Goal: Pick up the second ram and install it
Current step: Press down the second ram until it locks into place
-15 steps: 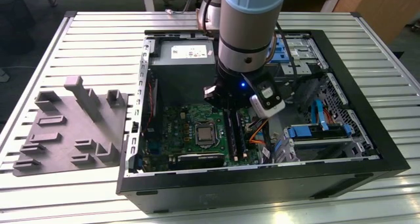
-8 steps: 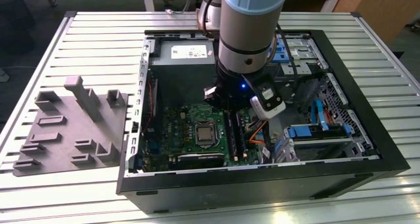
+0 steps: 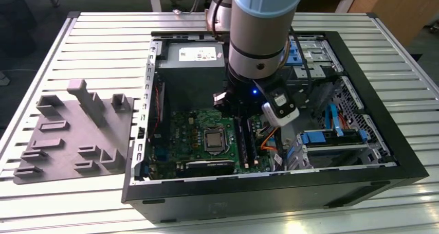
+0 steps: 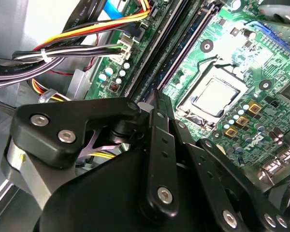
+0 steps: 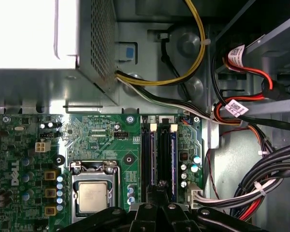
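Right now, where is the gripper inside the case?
In the first wrist view the gripper hangs over the black memory slots, with the CPU socket on one side and bundled cables on the other.

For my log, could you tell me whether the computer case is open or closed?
Open: the computer case lies with no side panel on, its motherboard exposed beneath the arm.

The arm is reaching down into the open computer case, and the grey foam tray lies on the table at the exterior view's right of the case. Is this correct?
Not quite. In the exterior view the grey foam tray lies at the exterior view's left of the computer case, not its right. The arm does reach down into the open case.
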Action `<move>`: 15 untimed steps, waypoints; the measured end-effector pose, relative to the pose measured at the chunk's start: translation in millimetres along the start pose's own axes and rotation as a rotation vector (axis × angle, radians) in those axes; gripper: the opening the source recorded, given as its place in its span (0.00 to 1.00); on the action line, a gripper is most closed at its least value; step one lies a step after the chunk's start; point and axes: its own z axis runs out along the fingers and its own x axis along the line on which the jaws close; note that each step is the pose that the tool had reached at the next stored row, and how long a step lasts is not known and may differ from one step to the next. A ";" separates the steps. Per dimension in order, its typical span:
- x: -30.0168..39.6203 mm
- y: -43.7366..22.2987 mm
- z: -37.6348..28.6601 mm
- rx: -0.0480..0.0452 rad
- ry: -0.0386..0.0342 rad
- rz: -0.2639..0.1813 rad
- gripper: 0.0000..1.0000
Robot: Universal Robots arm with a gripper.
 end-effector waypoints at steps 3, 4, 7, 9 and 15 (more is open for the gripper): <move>0.0 -1.7 0.0 -0.0001 0.0000 0.000 0.11; 0.0 -2.2 -0.1 -0.0001 0.0000 0.000 0.11; -0.1 -3.6 -0.1 0.0000 0.0000 0.000 0.11; -0.1 -4.4 -0.2 -0.0001 0.0000 0.000 0.11; -0.1 -6.4 -0.2 0.0000 0.0000 0.000 0.11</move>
